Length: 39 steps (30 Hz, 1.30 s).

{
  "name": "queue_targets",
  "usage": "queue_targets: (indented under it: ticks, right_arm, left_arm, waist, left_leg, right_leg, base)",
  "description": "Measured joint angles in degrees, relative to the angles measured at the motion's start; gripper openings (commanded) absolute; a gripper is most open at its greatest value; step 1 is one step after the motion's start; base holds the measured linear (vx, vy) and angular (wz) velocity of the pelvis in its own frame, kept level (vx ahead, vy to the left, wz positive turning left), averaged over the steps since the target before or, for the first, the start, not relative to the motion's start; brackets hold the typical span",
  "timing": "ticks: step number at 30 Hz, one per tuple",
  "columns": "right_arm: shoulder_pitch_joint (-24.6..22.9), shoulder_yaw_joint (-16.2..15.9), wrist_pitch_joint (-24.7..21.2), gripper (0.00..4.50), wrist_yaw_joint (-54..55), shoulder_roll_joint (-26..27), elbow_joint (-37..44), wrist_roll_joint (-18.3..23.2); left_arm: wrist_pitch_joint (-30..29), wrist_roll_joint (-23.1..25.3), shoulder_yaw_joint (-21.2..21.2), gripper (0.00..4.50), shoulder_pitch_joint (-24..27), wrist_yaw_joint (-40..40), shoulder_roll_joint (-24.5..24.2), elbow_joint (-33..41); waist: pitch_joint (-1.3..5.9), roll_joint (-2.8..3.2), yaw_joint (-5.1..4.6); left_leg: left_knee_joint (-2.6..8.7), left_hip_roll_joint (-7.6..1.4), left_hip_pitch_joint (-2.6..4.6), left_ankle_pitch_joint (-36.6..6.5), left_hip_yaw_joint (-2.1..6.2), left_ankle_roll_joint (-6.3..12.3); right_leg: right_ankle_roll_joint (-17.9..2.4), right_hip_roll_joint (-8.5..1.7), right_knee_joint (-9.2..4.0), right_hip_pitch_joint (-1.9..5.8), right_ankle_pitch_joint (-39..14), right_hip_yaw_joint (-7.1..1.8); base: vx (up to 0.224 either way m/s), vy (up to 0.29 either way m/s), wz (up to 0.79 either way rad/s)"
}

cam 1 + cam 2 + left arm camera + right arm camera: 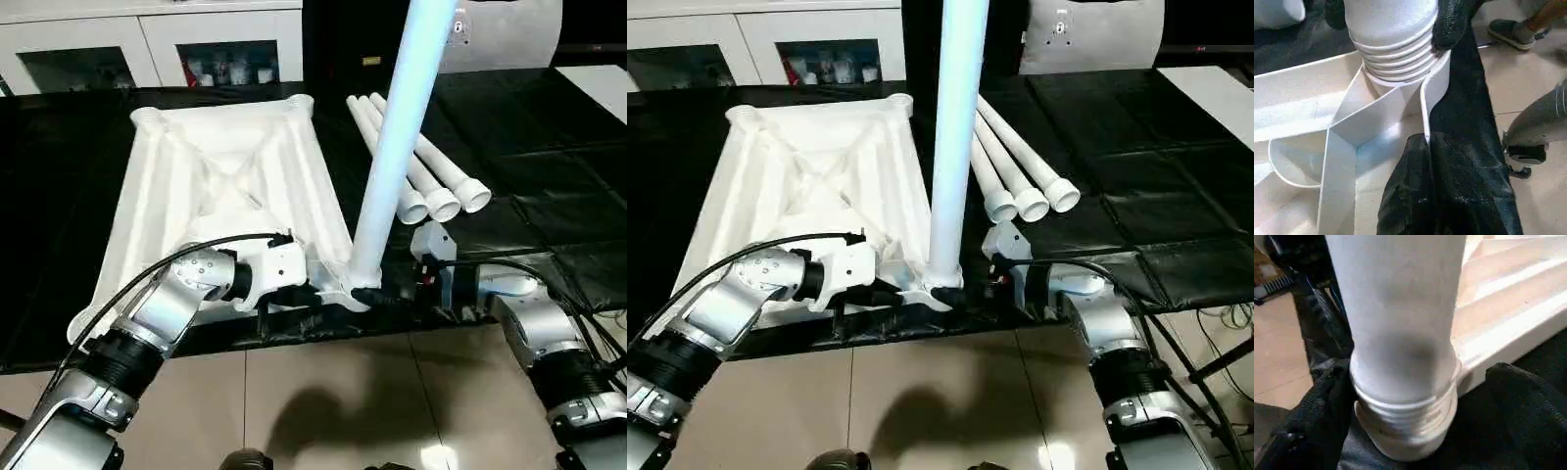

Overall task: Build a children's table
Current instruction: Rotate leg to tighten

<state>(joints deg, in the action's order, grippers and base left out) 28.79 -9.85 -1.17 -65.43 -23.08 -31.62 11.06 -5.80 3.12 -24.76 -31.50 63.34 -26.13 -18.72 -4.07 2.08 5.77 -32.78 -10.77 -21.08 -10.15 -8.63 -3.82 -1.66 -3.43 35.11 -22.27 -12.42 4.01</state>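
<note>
Black sheeting covers the work table [549, 157], with white cabinets [147, 44] behind it and tan floor tiles [323, 392] in front.

Tabletop [225, 176] lies upside down on the sheet, ribs up, its near edge at the work table's front edge. Round sockets at the corners.

One leg [397, 147] stands upright in the near corner socket [343, 289] on the robot's right side, tilted slightly. Its threaded end [1393, 63] sits at the socket mouth; several threads show above the rim (so not fully seated, as far as the left wrist view lets me judge).

Three spare legs [421, 166] lie side by side on the sheet just beyond that corner, open ends toward the robot.

Left gripper [328, 292] reaches in level from the left at the socket; fingers pinched nearly together. Whether they grip the socket rim or only touch it I cannot tell.

Right gripper [1400, 396] comes from the right, jaws spread wide, one finger [1317, 416] on either side of the leg's base just above the threads. One black pad looks to be touching the leg.

A person's shoe [1508, 32] on the floor past the table edge.
</note>
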Motion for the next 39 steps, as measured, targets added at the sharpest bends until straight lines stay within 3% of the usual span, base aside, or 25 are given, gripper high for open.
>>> queue_targets:
  ticks: [9, 12, 14, 22, 25, 28, 34, 39]
  right_arm:
    - [0.7, -0.1, -2.5, 3.30, -2.6, 0.1, 0.0, 1.2]
    - [0.7, -0.1, -3.0, 3.21, -3.3, 0.2, 0.0, 1.4]
    - [0.7, -0.1, -3.4, 2.89, -3.4, 0.2, 0.0, 1.6]
    - [0.4, 0.2, -5.8, 2.73, -3.3, 0.5, 1.0, 1.7]
    - [-0.4, 0.5, -7.6, 2.72, 0.5, 2.7, 2.5, 1.6]
    - [-0.7, 1.7, -8.3, 2.72, 8.2, 6.6, 2.3, 0.2]
    - [4.5, 6.1, -8.4, 2.72, 29.5, 17.3, -5.3, -1.9]
    - [11.2, 8.1, -6.7, 2.72, 43.9, 22.7, -13.8, -2.8]
  left_arm:
    - [1.0, 0.0, 0.0, 0.00, -0.3, 0.4, 0.2, -0.9]
    - [1.1, 0.0, 0.0, 0.00, -0.3, 0.4, 0.2, -1.1]
    - [1.2, 0.0, 0.0, 0.00, -0.3, 0.5, 0.2, -1.1]
    - [0.7, -0.3, 0.3, 0.00, -0.3, 0.9, 0.3, -1.4]
    - [-2.4, -1.2, 2.1, 0.00, 0.2, 0.1, 1.1, -1.0]
    - [-7.5, -1.1, 4.4, 0.00, 1.0, -4.1, 2.8, -0.6]
    - [-21.4, -0.9, 10.0, 0.00, 2.4, -18.3, 10.1, 2.6]
    - [-26.6, 1.1, 13.2, 0.00, 2.4, -30.1, 18.1, 3.9]
  waist:
    - [0.00, 0.00, 0.14]
    - [0.00, 0.00, 0.16]
    - [0.00, 0.00, 0.18]
    - [0.02, -0.02, 0.22]
    - [0.05, -0.01, 0.00]
    - [0.06, 0.02, -1.02]
    - [-0.03, -0.13, -3.88]
    - [0.02, -0.22, -3.79]
  left_leg:
    - [-0.14, -0.03, -0.01, 0.0, 0.00, 0.01]
    - [-0.20, -0.04, -0.01, 0.0, 0.00, 0.01]
    - [-0.22, -0.05, -0.01, 0.0, 0.00, 0.01]
    - [-0.29, -0.08, 0.00, 0.0, 0.00, 0.01]
    - [-0.33, -0.13, 0.01, 0.0, -0.05, 0.00]
    - [-0.34, -0.16, 0.10, -0.1, -0.15, -0.46]
    - [-0.37, -0.24, 0.08, 0.1, -0.21, -0.74]
    - [-0.39, -0.29, -0.25, 0.2, -0.20, -0.64]
  right_leg:
    - [0.0, 0.00, 0.11, 0.00, 0.0, 0.00]
    - [0.0, 0.00, 0.16, 0.00, 0.0, 0.00]
    - [0.0, 0.00, 0.18, 0.00, 0.0, 0.00]
    - [0.0, 0.01, 0.26, 0.00, 0.0, 0.00]
    - [0.0, 0.02, 0.34, 0.02, 0.1, 0.00]
    - [-0.1, 0.02, 0.46, 0.08, 0.2, -0.07]
    - [-0.1, 0.04, 0.53, -0.19, 0.7, -0.09]
    - [-0.1, 0.11, 0.53, -0.75, 0.7, -0.05]
  base:
    - [0.000, 0.000, 0.00]
    - [0.000, 0.000, 0.00]
    - [0.000, 0.000, 0.00]
    - [0.000, 0.000, 0.00]
    - [0.000, 0.000, 0.00]
    - [0.000, 0.000, 0.00]
    - [0.000, 0.000, 0.00]
    - [0.000, 0.000, 0.00]
